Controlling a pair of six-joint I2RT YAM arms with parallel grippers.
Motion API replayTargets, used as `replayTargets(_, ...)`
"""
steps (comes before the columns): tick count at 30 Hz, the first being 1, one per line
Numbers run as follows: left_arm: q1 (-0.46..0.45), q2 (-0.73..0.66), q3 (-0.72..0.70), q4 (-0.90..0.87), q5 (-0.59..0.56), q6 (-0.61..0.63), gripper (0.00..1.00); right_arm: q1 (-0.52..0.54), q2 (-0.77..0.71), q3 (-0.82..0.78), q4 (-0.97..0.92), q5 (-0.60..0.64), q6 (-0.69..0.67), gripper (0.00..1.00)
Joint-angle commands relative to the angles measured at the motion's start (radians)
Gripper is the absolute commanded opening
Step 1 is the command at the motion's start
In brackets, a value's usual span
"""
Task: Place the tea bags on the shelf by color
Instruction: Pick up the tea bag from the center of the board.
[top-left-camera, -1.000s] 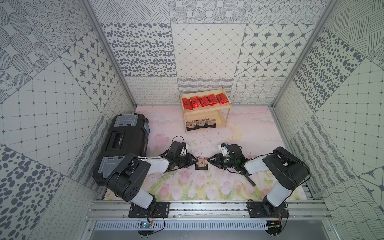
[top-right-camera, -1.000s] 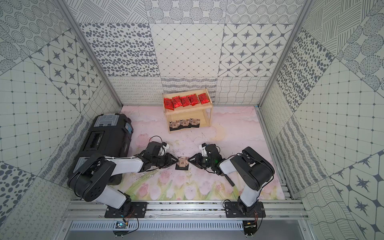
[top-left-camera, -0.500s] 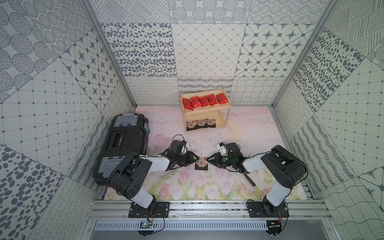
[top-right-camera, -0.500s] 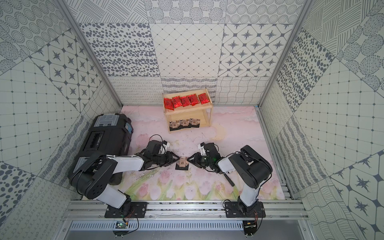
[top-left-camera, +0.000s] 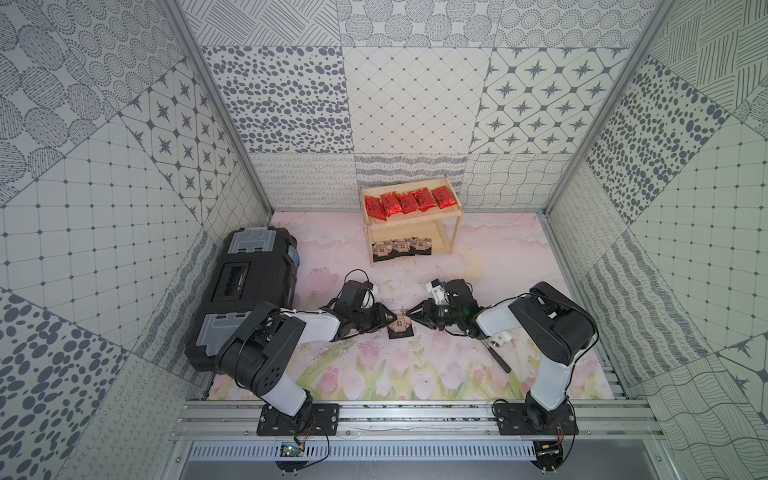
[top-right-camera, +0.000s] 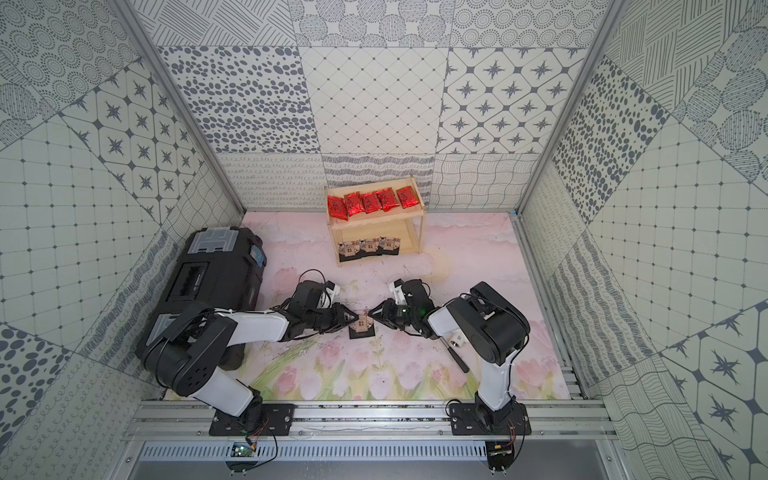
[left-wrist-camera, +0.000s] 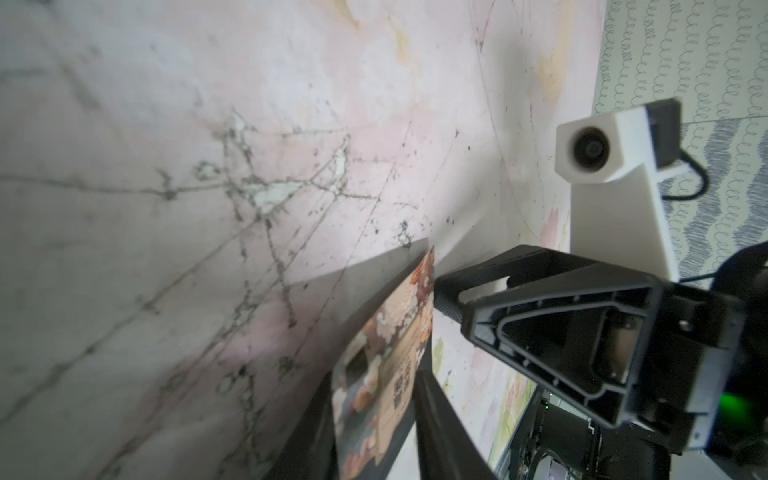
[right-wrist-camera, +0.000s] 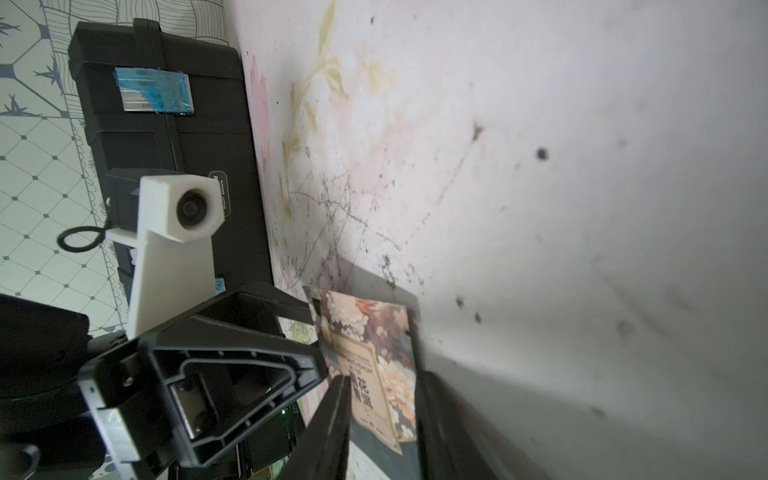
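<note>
Pickup of the last dark sachet (top-left-camera: 401, 328), by the look of it. Lying low on the surface (top-left-camera: 498, 266), well short of the shelf (top-left-camera: 415, 219), between left gripper (top-left-camera: 390, 319) and right gripper (top-left-camera: 412, 318), approached from opposite sides. In both wrist views, jaws narrow, with the sachet's edge between the fingers. Firmly clamped or merely touching: cannot tell for either. Already shelved: five red packets (top-left-camera: 409, 202) in a row on the top tier, three dark sachets (top-left-camera: 401, 248) side by side on the lower tier, with room left beside them. Next, probably: secure one clean pinch on a raised edge, release with the opposite gripper, lift clear, carry to the lower tier, set down beside the three. Thin and flat, so likely to slide under a shallow bite.
</note>
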Motion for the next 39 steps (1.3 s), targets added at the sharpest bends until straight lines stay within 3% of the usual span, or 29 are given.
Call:
replayTargets(1,0.004,-0.002,-0.004,-0.041,-0.017,0.011,0.17,0.004,0.017,0.013,0.008,-0.007,-0.016,0.31)
replayTargets(8,0.004,-0.104,0.002,-0.080,-0.033,-0.026,0.00,-0.022,-0.166,-0.026,-0.058,0.054,-0.071,0.31)
replayTargets(12,0.004,-0.180,-0.001,0.017,-0.040,-0.151,0.00,0.021,-0.347,-0.057,-0.113,0.298,-0.023,0.34)
replayTargets(14,0.011,-0.205,0.003,0.100,-0.045,-0.226,0.00,0.058,-0.412,-0.126,-0.022,0.440,0.079,0.37)
replayTargets(16,0.020,-0.224,-0.002,0.200,-0.043,-0.295,0.00,0.084,-0.454,-0.176,0.092,0.501,0.175,0.39)
replayTargets(23,0.026,-0.231,-0.015,0.507,-0.072,-0.472,0.00,0.102,-0.528,-0.282,0.254,0.531,0.395,0.49)
replayTargets(30,0.025,-0.189,-0.046,0.718,-0.098,-0.572,0.00,0.111,-0.467,-0.269,0.388,0.489,0.454,0.57)
replayTargets(34,0.020,-0.177,-0.044,0.772,-0.102,-0.593,0.00,0.114,-0.359,-0.209,0.503,0.447,0.474,0.57)
replayTargets(39,0.015,-0.175,-0.035,0.795,-0.091,-0.607,0.00,0.106,-0.245,-0.135,0.637,0.425,0.507,0.45)
